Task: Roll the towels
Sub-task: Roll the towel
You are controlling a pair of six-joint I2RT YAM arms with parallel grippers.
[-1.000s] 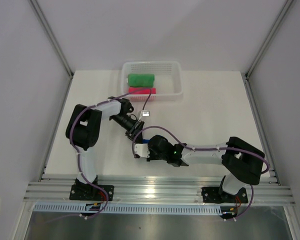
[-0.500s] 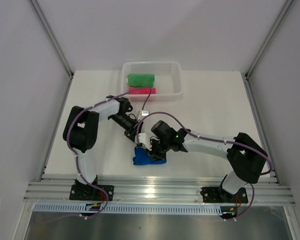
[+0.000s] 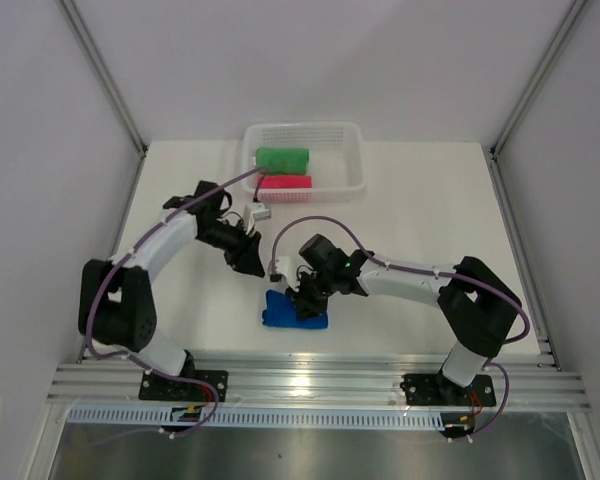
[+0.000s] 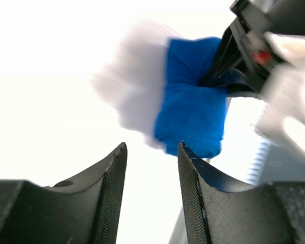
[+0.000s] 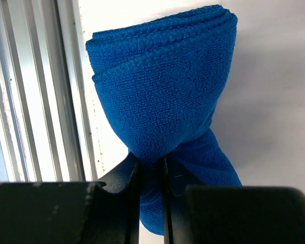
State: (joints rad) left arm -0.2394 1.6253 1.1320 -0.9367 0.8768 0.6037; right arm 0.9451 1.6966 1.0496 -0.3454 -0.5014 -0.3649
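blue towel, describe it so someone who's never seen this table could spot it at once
On the white table, look near the middle of its front edge. The blue towel lies bunched there, pinched by the right gripper. It alone is outside the far mesh basket, which holds the green towel and pink towel.

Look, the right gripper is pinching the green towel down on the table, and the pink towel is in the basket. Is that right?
Not quite. The towel the right gripper is pinching is the blue towel, not the green one; the right wrist view shows it clearly. The green towel lies in the basket next to the pink towel. The rest is right.
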